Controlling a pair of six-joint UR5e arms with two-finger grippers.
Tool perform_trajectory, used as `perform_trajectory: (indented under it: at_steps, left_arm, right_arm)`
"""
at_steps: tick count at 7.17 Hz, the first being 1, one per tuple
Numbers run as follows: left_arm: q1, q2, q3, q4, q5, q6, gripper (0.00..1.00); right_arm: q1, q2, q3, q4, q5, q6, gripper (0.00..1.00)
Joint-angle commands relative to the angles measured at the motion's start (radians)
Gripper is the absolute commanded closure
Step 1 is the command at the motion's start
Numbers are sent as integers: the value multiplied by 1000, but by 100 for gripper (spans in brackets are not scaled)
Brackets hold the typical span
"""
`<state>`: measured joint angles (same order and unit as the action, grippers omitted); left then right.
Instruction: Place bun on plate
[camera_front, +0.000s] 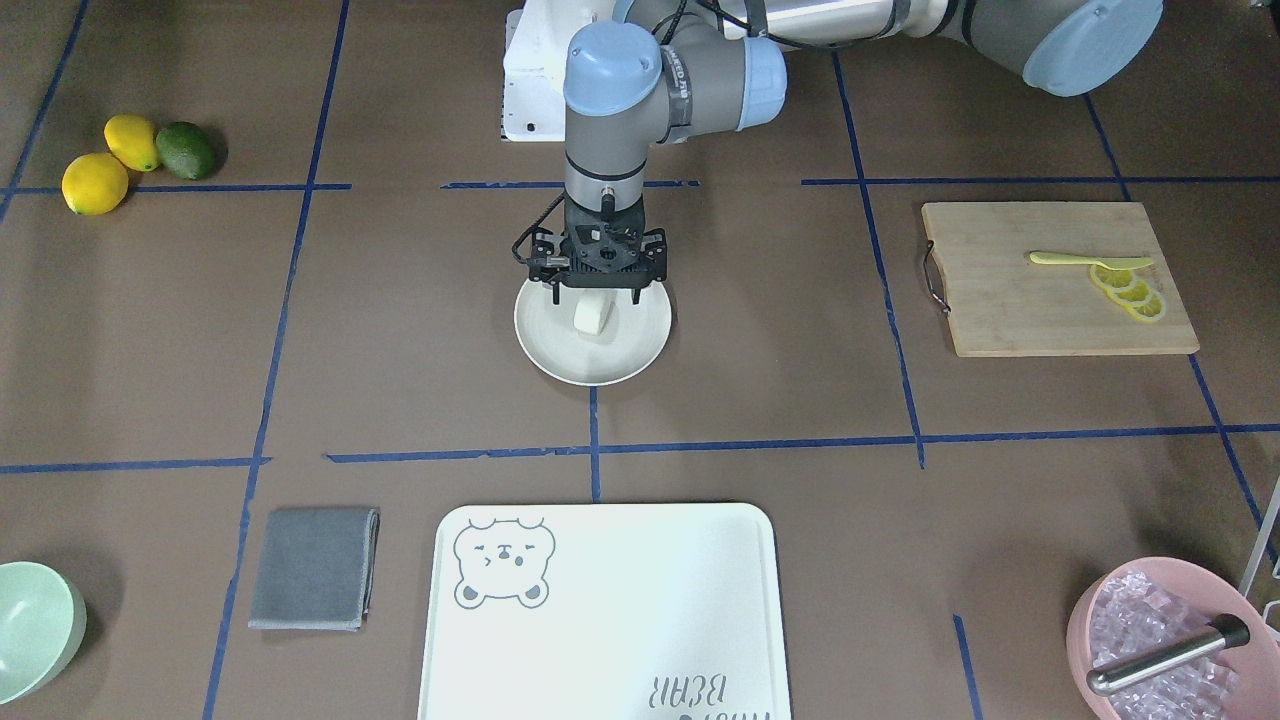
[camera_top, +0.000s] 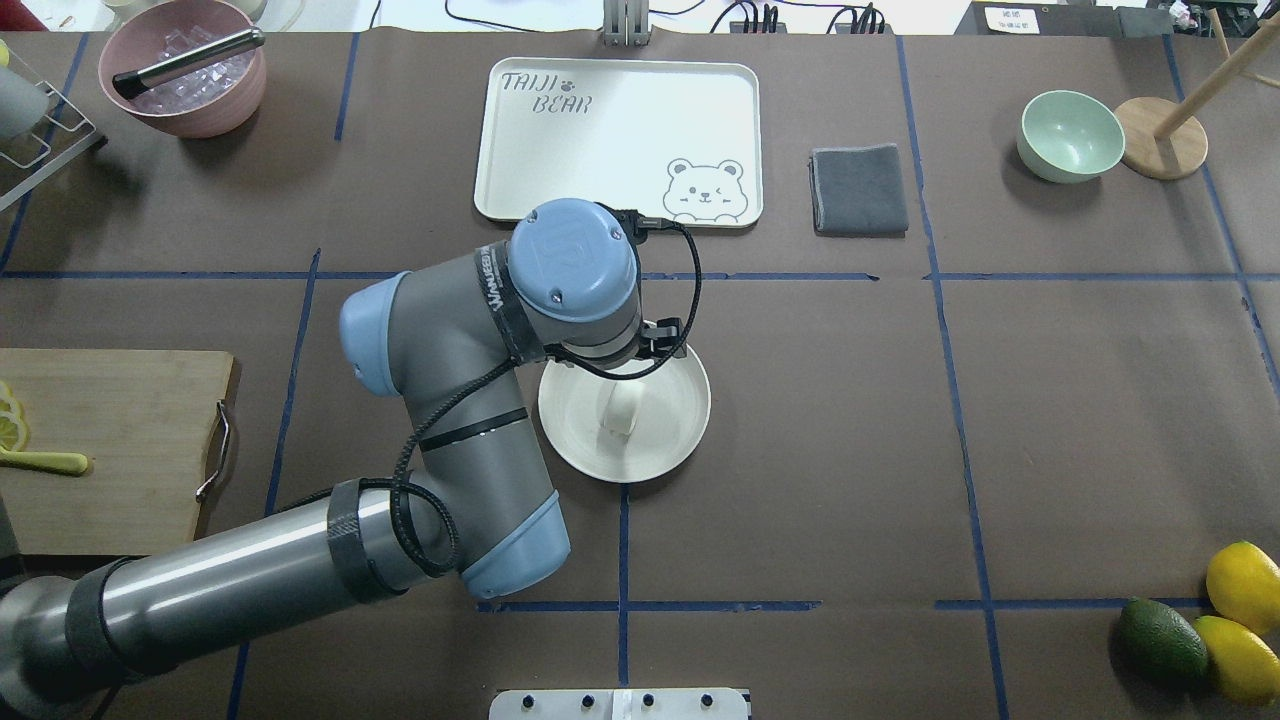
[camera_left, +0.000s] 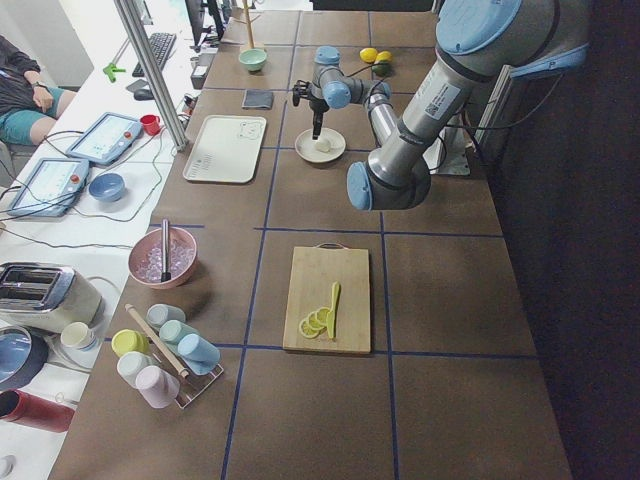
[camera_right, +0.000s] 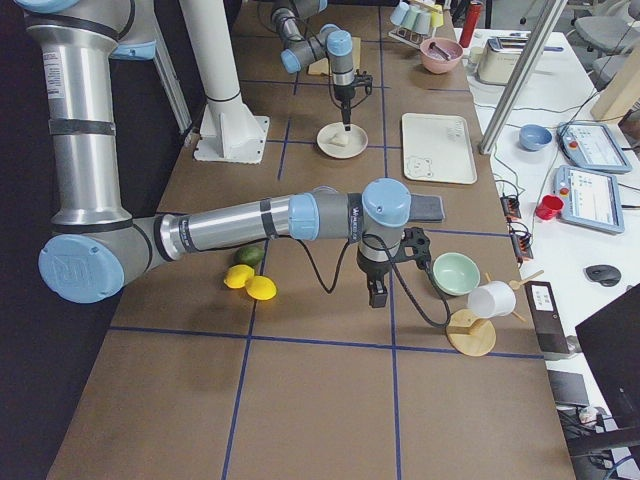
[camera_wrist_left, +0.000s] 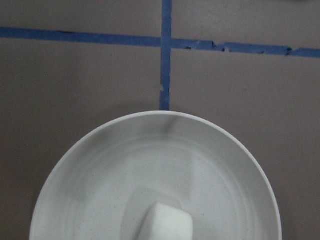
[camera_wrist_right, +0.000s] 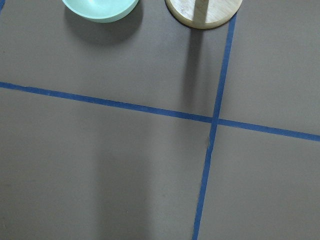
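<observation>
Now, at the far left of the desk (camera_top: 1000, 400), a pink bowl (camera_top: 200, 120) is holding ice (camera_top: 175, 85) and a black-handled metal tool (camera_top: 190, 62). Just below it, a wooden cutting board (camera_top: 120, 440) is carrying lemon slices (camera_top: 10, 415). Toward the middle, the left gripper (camera_front: 595, 297) is hanging over the plate (camera_top: 680, 420) with its fingers spread and released, grasping nothing. The bun (camera_top: 622, 412) is lying inside the plate near its centre, below the fingers. Further right, a grey cloth (camera_top: 860, 190) is lying flat and a mint-green bowl (camera_top: 1070, 135) is standing beside a wooden stand (camera_top: 1160, 137). The right gripper (camera_right: 378, 290) is hovering near that bowl; I cannot tell whether it is clenched or released. Two lemons (camera_top: 1240, 585) and an avocado (camera_top: 1160, 640) are sitting at the far right.
</observation>
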<state>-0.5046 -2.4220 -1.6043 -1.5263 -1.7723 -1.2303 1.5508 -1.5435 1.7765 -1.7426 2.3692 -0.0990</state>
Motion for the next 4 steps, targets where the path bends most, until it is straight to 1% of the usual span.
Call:
perform_trajectory:
  at_steps: [1, 2, 3, 4]
  left_arm:
    - [-88, 102, -232, 235, -40, 191, 0]
    - [-186, 203, -340, 305, -149, 309, 0]
    - [-289, 284, -411, 360, -214, 460, 0]
    - [-384, 319, -430, 412, -264, 617, 0]
  right_arm:
    - [0, -6, -32, -1, 1, 2, 0]
    - [2, -6, -51, -2, 4, 2, 0]
    - [11, -16, -51, -2, 4, -1, 0]
    - [18, -45, -51, 39, 2, -1, 0]
